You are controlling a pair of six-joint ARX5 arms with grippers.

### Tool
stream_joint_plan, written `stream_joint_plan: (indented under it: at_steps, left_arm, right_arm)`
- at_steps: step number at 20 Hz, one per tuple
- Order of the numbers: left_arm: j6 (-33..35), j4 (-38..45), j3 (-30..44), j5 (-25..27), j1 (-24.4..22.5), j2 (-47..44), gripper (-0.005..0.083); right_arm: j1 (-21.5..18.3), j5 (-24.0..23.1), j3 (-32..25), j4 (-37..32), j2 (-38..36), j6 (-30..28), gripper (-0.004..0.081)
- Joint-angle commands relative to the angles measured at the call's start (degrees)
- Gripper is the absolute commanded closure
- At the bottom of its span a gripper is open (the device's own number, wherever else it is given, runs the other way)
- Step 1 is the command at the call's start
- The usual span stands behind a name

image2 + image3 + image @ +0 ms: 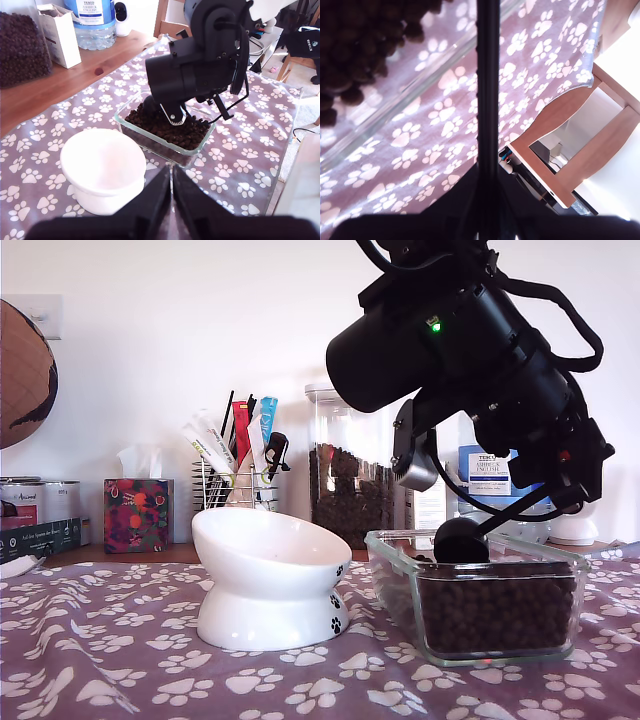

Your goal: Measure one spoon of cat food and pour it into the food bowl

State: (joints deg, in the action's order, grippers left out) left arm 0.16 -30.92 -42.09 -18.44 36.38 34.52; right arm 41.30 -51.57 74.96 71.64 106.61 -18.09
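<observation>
Glossy white ceramic food bowl (270, 575); clear glass dish (480, 625) of matt brown cat food (497, 610); matt black plastic spoon (462, 540); purple paw-print cloth (120, 660).

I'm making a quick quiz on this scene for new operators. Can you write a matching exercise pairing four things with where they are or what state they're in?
Things:
1. white ceramic food bowl with black paw prints
2. clear rectangular glass dish
3. black plastic spoon
4. my first gripper

States:
A. jaws shut, holding nothing
B. cup lowered over the kibble
C. empty
D. holds dark brown round cat food pellets

Pairs: 1-C, 2-D, 3-B, 4-A
</observation>
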Motion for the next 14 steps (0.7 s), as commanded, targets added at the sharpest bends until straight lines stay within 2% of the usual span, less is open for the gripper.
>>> stream_joint_plan:
  at_steps: [1, 14]
  left_arm:
    - [-0.3, 0.3, 0.7, -0.1, 0.1, -0.1, 0.0796]
    - [-0.3, -0.8, 0.7, -0.2, 0.1, -0.2, 0.0796]
  right_arm:
    - [0.7, 0.2, 0.2, 0.7, 0.1, 0.0, 0.0783]
    - [3.7, 10.1, 0.2, 5.6, 0.1, 0.0, 0.0783]
